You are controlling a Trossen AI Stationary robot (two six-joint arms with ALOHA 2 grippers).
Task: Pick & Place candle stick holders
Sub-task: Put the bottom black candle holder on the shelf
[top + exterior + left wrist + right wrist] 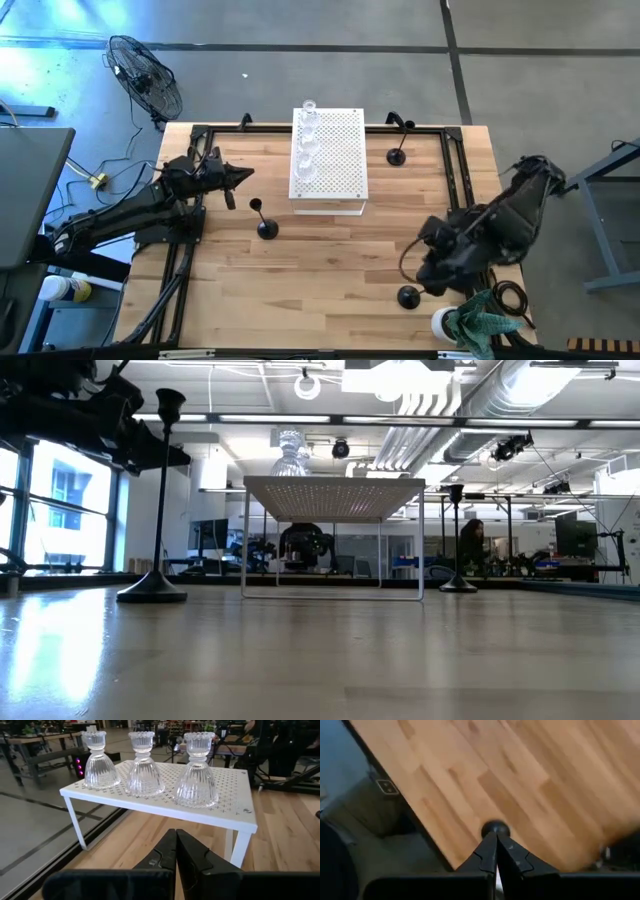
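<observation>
Three glass holders (144,765) sit in a row on the white board (338,160). A black holder (265,226) stands just left of the board, another (397,153) just right. Left gripper (243,176) is left of the board with jaws closed on nothing, and right gripper (496,837), well off to the board's right-front, is closed too, right by a third black holder (408,295).

White perforated board (338,160) on table (330,280); fan (145,75) beyond.

I am working in a large robotics lab or industrial workshop. My butcher-block table (330,250) stands on a bare concrete floor (540,60), with a standing fan (147,78) beside it. Beyond the table I see exposed silver ducts (480,395) overhead, strip lighting, tall windows (60,510), and benches crowded with equipment where a person (470,545) sits.
</observation>
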